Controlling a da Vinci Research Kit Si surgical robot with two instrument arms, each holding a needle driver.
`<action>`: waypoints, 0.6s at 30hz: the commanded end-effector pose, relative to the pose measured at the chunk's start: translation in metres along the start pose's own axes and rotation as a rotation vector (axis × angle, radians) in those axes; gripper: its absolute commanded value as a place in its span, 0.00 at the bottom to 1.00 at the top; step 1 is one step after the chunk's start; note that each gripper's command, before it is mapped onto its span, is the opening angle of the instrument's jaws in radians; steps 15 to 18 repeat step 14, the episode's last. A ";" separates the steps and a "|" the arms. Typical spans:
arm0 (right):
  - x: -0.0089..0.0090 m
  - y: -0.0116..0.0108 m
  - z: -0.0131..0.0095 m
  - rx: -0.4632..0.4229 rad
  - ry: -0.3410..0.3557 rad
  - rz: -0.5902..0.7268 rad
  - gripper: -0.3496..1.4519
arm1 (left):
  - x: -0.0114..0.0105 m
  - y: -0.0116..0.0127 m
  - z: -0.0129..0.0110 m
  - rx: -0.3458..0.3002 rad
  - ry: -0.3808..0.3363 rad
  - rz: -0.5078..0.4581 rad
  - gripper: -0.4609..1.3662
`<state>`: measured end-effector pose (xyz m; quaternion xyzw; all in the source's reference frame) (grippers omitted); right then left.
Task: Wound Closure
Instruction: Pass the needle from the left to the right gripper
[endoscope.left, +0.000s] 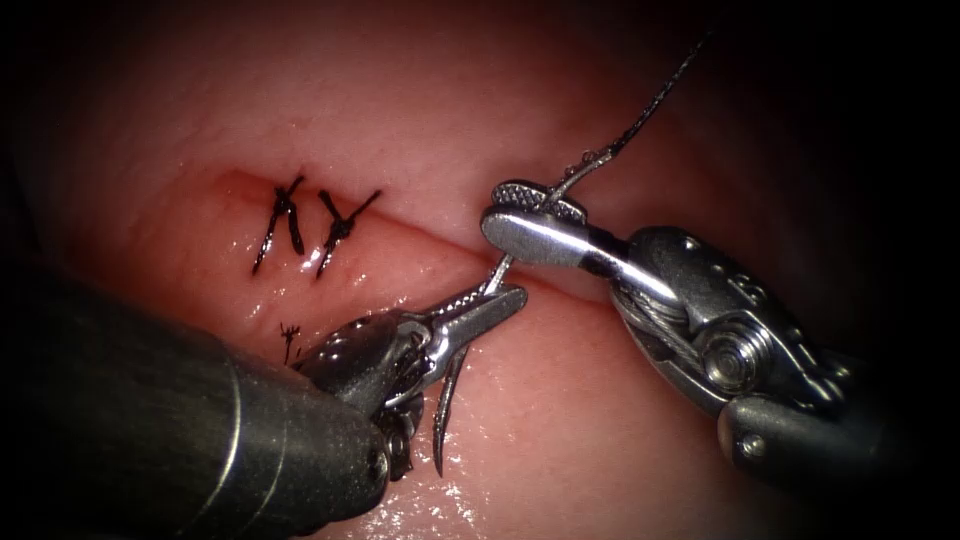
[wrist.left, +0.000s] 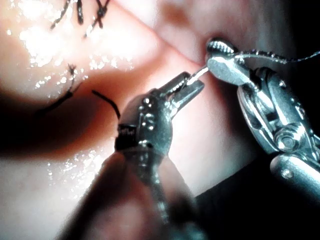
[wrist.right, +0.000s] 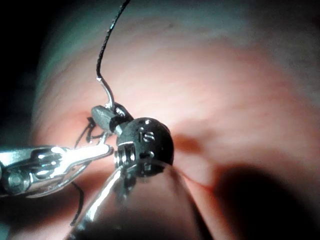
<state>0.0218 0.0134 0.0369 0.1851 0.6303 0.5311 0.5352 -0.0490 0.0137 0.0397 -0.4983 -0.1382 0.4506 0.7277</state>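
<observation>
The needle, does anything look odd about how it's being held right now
Both tools grip the needle at once: the left tool mid-curve, the right tool near the thread end. It is clear of the tissue. Nothing looks damaged.

Bright light falls on the middle of the scene and glints off wet patches; all around it the surroundings fade into darkness.

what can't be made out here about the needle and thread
- Needle: the stretch between the left gripper and right gripper is partly covered by both in the endoscope view, so each one's exact hold is unclear.
- Thread: its far end fades into the dark upper edge of the endoscope view.
- Cut: its right part lies behind the right gripper.
</observation>
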 end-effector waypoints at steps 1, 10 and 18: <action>0.0000 0.0000 0.0001 -0.007 0.000 0.000 0.00 | 0.0000 0.0001 -0.0001 -0.017 -0.002 0.000 0.06; -0.0001 -0.0001 0.0001 -0.005 0.000 -0.001 0.00 | 0.0000 0.0001 -0.0002 -0.020 -0.005 0.000 0.06; -0.0001 -0.0004 0.0001 -0.004 0.000 0.000 0.00 | 0.0000 0.0002 -0.0003 -0.021 -0.006 0.000 0.06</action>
